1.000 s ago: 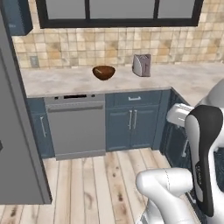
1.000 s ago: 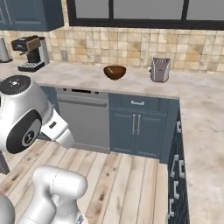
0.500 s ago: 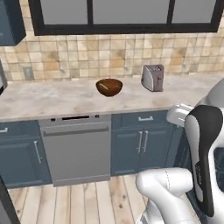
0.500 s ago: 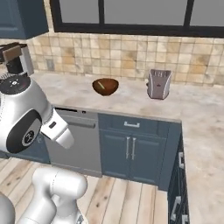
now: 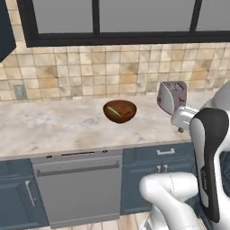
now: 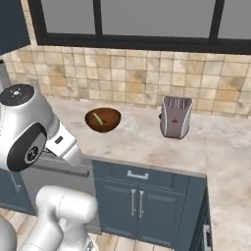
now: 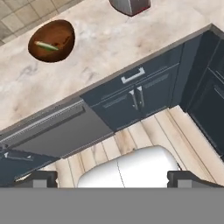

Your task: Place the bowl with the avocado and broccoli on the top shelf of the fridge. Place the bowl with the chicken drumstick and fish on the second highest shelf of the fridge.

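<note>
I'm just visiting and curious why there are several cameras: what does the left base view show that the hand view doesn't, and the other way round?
Left base view alone: the window and a wall outlet.

Hand view alone: the two finger tips, set far apart.

Both: the reddish-brown bowl holding something pale green, the silver toaster, the marble counter, the dishwasher and blue cabinets.

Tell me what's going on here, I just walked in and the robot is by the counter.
Nothing is being handled right now. The arm's gripper hangs over the floor in front of the cabinets, fingers apart and holding nothing. On the counter sit a reddish-brown bowl with something pale green inside and a toaster beside it, apart from each other.
</note>
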You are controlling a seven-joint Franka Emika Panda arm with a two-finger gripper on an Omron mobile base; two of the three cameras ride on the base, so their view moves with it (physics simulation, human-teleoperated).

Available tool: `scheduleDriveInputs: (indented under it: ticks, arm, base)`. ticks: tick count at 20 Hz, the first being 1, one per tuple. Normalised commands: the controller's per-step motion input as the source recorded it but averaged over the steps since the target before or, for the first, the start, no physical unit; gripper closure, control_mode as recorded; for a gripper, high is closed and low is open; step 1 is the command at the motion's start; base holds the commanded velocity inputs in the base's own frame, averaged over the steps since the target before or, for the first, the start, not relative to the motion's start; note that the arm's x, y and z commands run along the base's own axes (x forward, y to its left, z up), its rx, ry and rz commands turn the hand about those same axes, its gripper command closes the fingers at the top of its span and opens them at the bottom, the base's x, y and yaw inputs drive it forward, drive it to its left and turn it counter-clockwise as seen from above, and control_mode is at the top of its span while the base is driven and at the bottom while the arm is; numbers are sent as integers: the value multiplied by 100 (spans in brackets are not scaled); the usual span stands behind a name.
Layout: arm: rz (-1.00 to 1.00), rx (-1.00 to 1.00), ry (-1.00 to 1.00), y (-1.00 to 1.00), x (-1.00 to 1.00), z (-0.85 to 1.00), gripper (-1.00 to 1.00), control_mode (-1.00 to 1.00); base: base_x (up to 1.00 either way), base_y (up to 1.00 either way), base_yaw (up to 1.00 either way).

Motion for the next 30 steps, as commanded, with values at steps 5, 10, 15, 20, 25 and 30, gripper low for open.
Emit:
scheduleDriveInputs:
  ticks: [5,10,15,20,25,30]
  arm:
    - [0,0,0,0,0,0,-100,100]
    - [0,0,0,0,0,0,-100,100]
    - [0,0,0,0,79,-56,-100,-100]
    - [2,0,1,17,100,-100,-100,-100]
    - [1,1,0,8,98,-81,-100,-100]
    - [1,0,3,0,62,-40,-100,-100]
  base:
    - [100,0,0]
    - [100,1,0]
    - [19,0,0]
    - [0,0,0]
    - [0,0,0]
    - [0,0,0]
